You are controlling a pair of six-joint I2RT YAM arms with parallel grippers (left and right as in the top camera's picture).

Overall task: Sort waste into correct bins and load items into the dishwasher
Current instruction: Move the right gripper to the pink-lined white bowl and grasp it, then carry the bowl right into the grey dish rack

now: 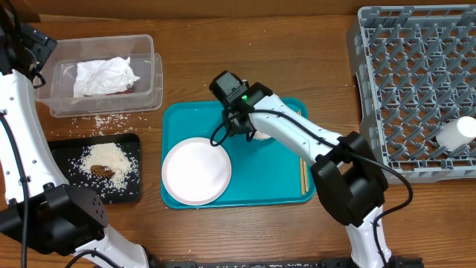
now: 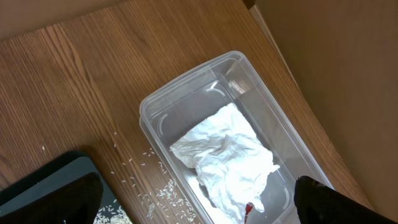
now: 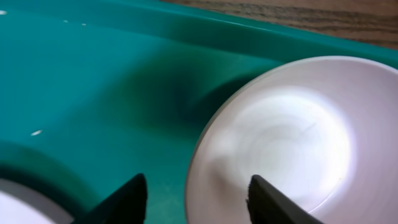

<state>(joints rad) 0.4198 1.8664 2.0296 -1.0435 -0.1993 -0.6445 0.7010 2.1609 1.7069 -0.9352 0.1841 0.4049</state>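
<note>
On teal tray (image 3: 93, 93), centre of overhead frame: small white bowl (image 3: 292, 137), right pincer (image 3: 196, 199) low over it. Jaws stood apart, astride bowl's left rim, one finger outside, one inside; no squeeze visible. Bowl's body lay right of pincer in wrist view. Round, so no long axis to match. At upper left, left pincer (image 2: 193, 208) spread wide over clear tub (image 2: 149, 112); right arm nearer.

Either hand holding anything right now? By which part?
Nothing held. Right hand straddles the rim of the small round white bowl on the teal tray, not clamped; left hand open, empty, over the clear plastic tub.
</note>
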